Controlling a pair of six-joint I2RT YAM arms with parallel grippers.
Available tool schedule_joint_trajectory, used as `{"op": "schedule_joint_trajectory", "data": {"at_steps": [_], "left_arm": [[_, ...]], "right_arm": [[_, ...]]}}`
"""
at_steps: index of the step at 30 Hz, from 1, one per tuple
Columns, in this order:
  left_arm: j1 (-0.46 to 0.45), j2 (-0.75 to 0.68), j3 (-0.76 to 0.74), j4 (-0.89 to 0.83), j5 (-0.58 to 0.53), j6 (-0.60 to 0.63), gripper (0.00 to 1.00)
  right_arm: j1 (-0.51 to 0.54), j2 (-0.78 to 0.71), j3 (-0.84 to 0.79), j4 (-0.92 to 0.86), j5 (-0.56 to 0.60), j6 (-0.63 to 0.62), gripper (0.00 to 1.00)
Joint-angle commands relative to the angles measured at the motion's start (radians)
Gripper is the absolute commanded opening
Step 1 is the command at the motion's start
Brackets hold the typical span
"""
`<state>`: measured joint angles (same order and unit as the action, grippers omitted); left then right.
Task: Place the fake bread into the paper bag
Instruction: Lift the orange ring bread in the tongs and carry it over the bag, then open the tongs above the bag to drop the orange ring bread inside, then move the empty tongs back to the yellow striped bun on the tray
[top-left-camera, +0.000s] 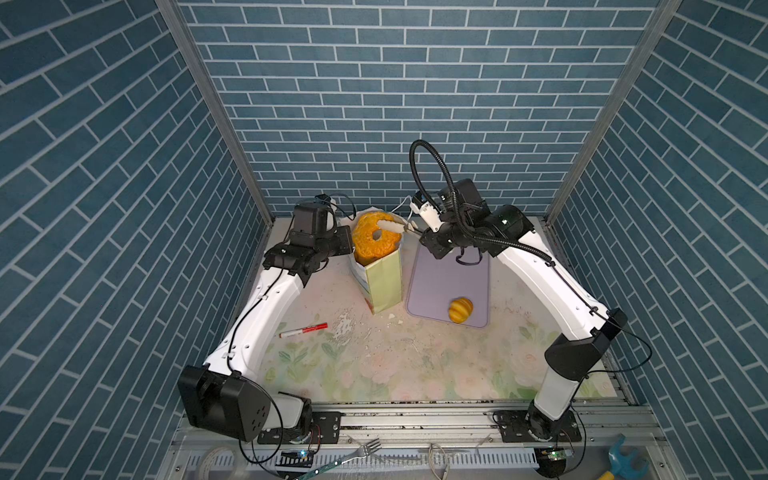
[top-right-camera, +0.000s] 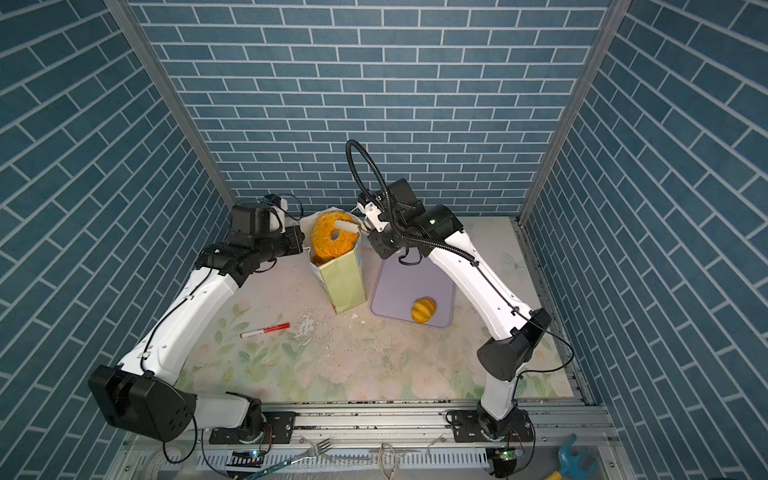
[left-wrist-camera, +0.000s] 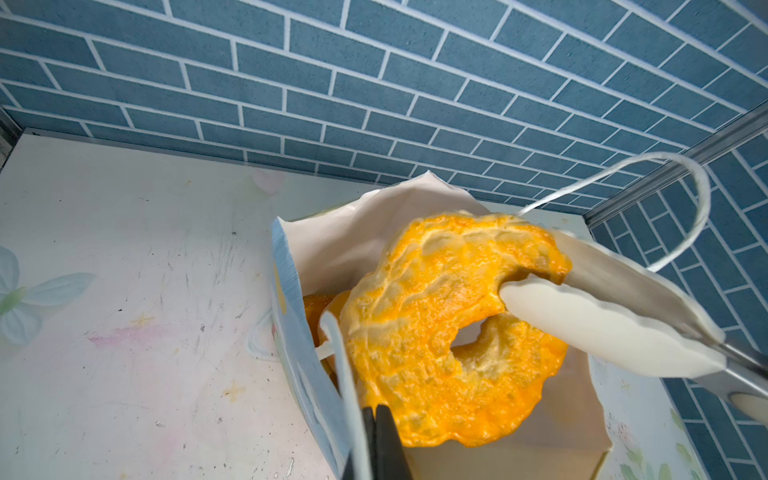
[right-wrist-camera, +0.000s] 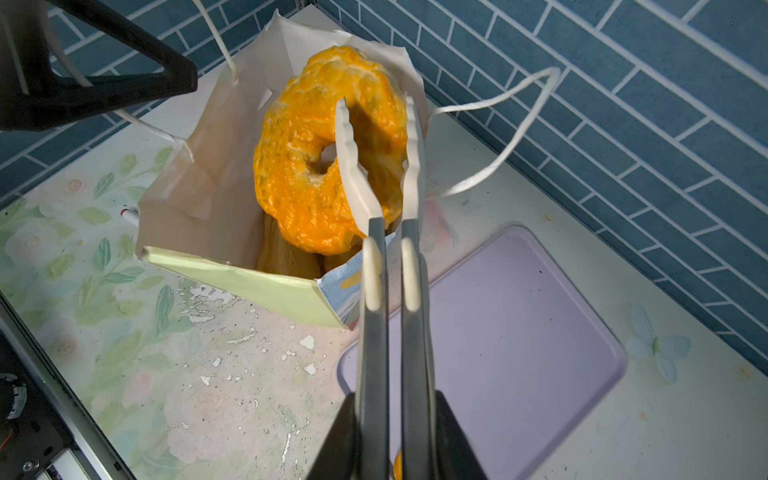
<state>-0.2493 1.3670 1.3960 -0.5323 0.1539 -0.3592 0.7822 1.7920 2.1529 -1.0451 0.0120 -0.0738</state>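
**Item 1, paper bag**: stands upright on your table, mouth open, white lining showing.

**Item 2, ring doughnut**: tilted on edge in the bag's mouth, upper part above the rim, lower edge inside.

**Item 3, further orange pastries**: lower in the bag, under the doughnut; you cannot count them.

**Item 4, tongs**: your right gripper is clamped on their metal arms. The white tips pinch the doughnut's ring, one tip across its hole.

**Item 5, cord handle**: sticking up from the bag's rim beside your left gripper, which is closed tight.

**Item 6, ridged roll**: outside the bag, on the lilac tray just beside it, on your right arm's side.

**Item 7, red marker**: on the table near the bag, on your left arm's side.
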Motion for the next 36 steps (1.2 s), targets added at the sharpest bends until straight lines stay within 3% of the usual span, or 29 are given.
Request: {"op": "schedule_joint_trajectory", "data": {"at_steps": [1,11,17,25,29,36], "left_arm": [[-0.001,-0.017,-0.010,0.002,-0.004,0.005,0.00],[-0.001,-0.023,-0.014,-0.002,-0.005,0.007,0.00],[-0.001,-0.035,-0.020,-0.003,-0.013,0.008,0.00],[-0.001,-0.037,-0.024,-0.005,-0.019,0.007,0.00],[-0.001,-0.034,-0.020,-0.006,-0.019,0.010,0.00],[-0.001,-0.023,-0.009,-0.009,-0.015,0.022,0.00]], "right_arm": [[0.009,-0.005,0.060,0.025,0.004,-0.041,0.24],[0.010,-0.002,0.102,0.013,0.040,-0.050,0.38],[0.010,-0.003,0.123,0.010,0.016,-0.050,0.39],[0.000,-0.082,0.124,0.006,0.120,-0.042,0.37],[-0.060,-0.147,0.088,-0.047,0.152,0.012,0.37],[-0.264,-0.309,-0.192,-0.066,0.140,0.133,0.37]]}}
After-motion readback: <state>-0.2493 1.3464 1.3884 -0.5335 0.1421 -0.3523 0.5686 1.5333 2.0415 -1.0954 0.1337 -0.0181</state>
